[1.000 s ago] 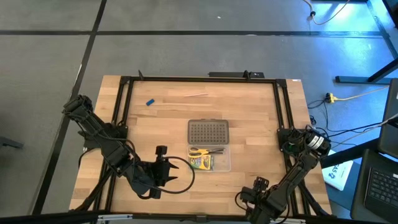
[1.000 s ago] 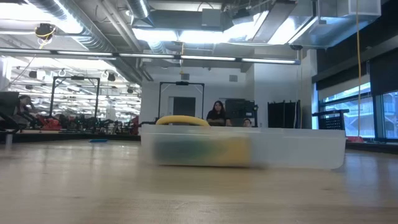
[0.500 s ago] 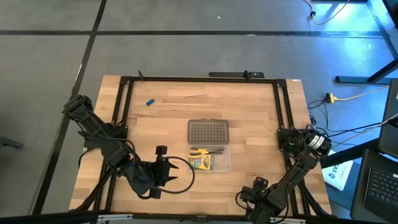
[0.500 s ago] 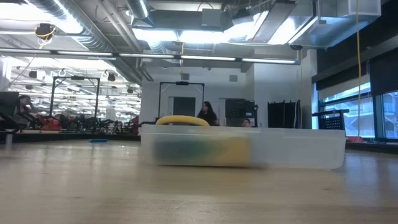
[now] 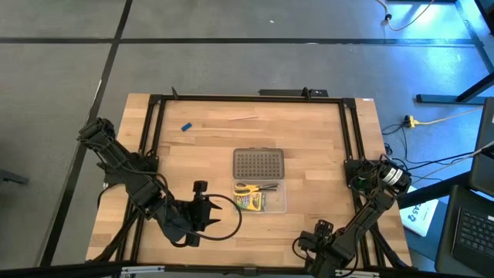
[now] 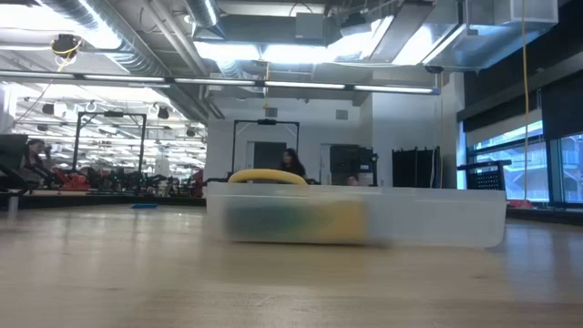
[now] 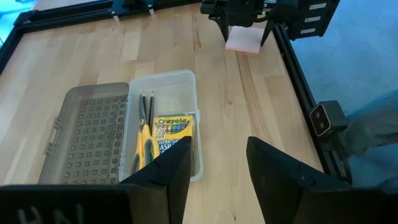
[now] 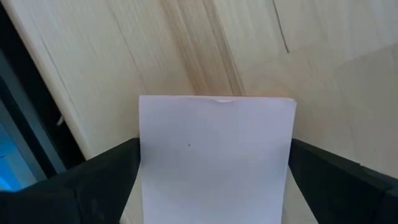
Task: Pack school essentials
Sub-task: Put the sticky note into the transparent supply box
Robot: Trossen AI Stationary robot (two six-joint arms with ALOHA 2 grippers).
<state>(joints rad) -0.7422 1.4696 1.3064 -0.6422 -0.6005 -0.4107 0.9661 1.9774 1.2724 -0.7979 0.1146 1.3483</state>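
The clear case [image 5: 260, 197] lies open near the table's middle, with its grey perforated lid [image 5: 258, 164] on its far side. Inside it are yellow-handled scissors [image 7: 142, 148], thin pencils [image 7: 146, 106] and the green-and-yellow crayon box [image 7: 172, 132]. A blue eraser [image 5: 186, 127] and a pale stick [image 5: 242, 117] lie toward the far edge. My left gripper [image 7: 217, 168] is open, left of the case near the near edge. My right gripper [image 7: 244, 25] stands at the near right over the pink sticky-note pad [image 7: 244, 40], wide open. My right gripper has the sticky-note pad [image 8: 216, 155] loose between its two fingers [image 8: 106, 180], one beside each of two opposite side edges [image 8: 144, 168]. The fingers come from above, pointing down. In the left wrist view the pad looks flat on the table.
A black frame rail [image 5: 355, 162] runs along the table's right side next to the right arm, and another [image 5: 150, 139] runs along the left. Bare wood lies between the case and the right gripper. A person [image 6: 290, 164] shows far off in the room.
Neither arm nor any of the things on the table has moved. The person in the room behind has walked toward the picture's left.
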